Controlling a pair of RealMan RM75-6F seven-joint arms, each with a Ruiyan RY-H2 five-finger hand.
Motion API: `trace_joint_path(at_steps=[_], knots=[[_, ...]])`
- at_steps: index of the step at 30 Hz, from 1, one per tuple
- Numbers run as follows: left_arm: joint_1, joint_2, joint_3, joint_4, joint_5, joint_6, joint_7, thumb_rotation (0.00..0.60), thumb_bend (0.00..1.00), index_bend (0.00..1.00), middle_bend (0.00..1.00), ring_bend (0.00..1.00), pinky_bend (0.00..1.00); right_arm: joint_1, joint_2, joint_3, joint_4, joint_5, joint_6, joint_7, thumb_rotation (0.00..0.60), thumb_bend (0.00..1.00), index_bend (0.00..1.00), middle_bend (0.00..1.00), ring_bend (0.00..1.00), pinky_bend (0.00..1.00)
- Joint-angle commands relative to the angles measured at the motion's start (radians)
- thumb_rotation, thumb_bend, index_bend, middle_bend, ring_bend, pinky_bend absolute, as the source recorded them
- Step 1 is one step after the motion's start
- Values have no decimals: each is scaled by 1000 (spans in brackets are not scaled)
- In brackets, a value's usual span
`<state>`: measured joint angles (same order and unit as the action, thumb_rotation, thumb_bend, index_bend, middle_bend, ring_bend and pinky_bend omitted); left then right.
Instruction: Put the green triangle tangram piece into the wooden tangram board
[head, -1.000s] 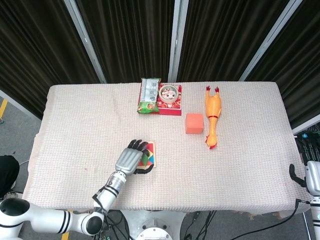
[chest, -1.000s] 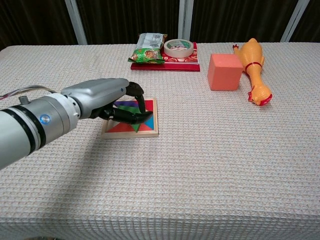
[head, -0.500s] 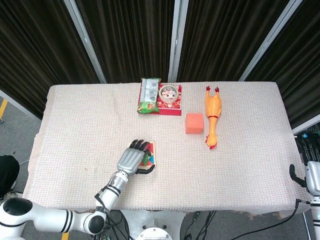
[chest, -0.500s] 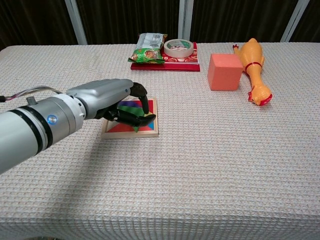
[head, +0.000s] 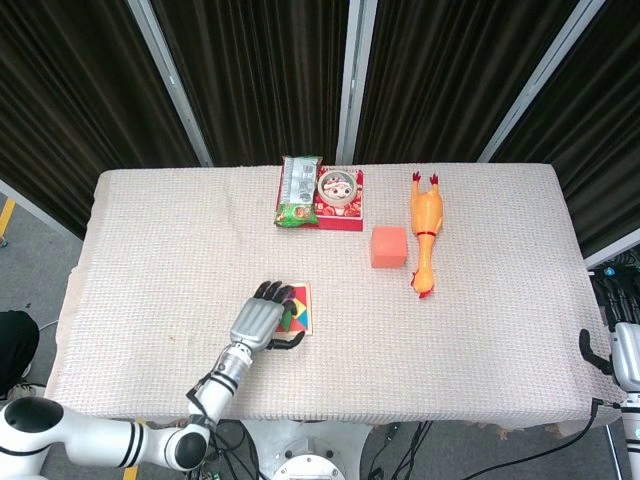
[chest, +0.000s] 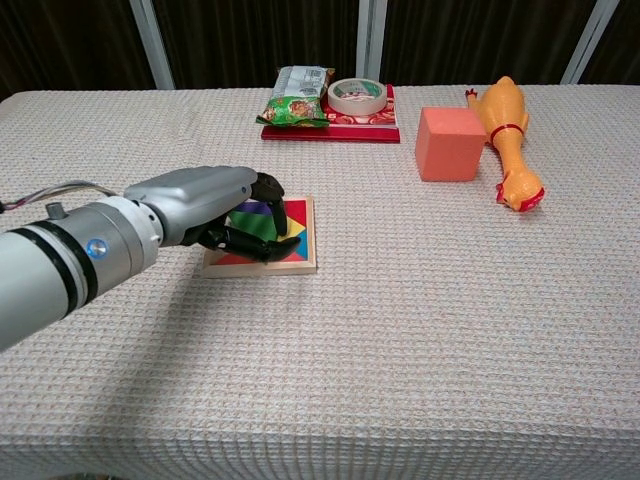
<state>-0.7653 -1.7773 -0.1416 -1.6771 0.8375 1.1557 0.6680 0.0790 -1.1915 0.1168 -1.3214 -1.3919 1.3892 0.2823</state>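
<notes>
Left hand (chest: 205, 205) is over the left half of the wooden tangram board (chest: 300, 262), fingers curled down onto it, dark fingertips (chest: 272, 200) on the coloured pieces. Green triangle tangram piece (chest: 246, 217) shows as a green patch under the fingers, inside the board frame; mostly covered, so can't tell which way it points or how its long edge runs, and can't tell if the hand is clamped on it or just pressing. Board lies flat, left of centre on the worktop (head: 150, 260), nearer the front edge, long axis front to back in head view. Right hand (head: 612, 352) only partly visible beyond the right edge; state unreadable
</notes>
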Motion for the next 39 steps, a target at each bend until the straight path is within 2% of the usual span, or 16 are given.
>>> trace_joint_path(at_steps=[1, 39], knots=[[3, 5, 2, -3, 3, 4, 2, 251, 301, 367, 78, 0, 0, 0, 0, 0, -1, -1, 0, -2, 600, 433, 0, 0, 0, 0], [51, 75, 22, -44, 24, 14, -20, 251, 302, 392, 78, 0, 0, 2, 8, 1, -32, -4, 6, -32, 600, 433, 0, 0, 0, 0]])
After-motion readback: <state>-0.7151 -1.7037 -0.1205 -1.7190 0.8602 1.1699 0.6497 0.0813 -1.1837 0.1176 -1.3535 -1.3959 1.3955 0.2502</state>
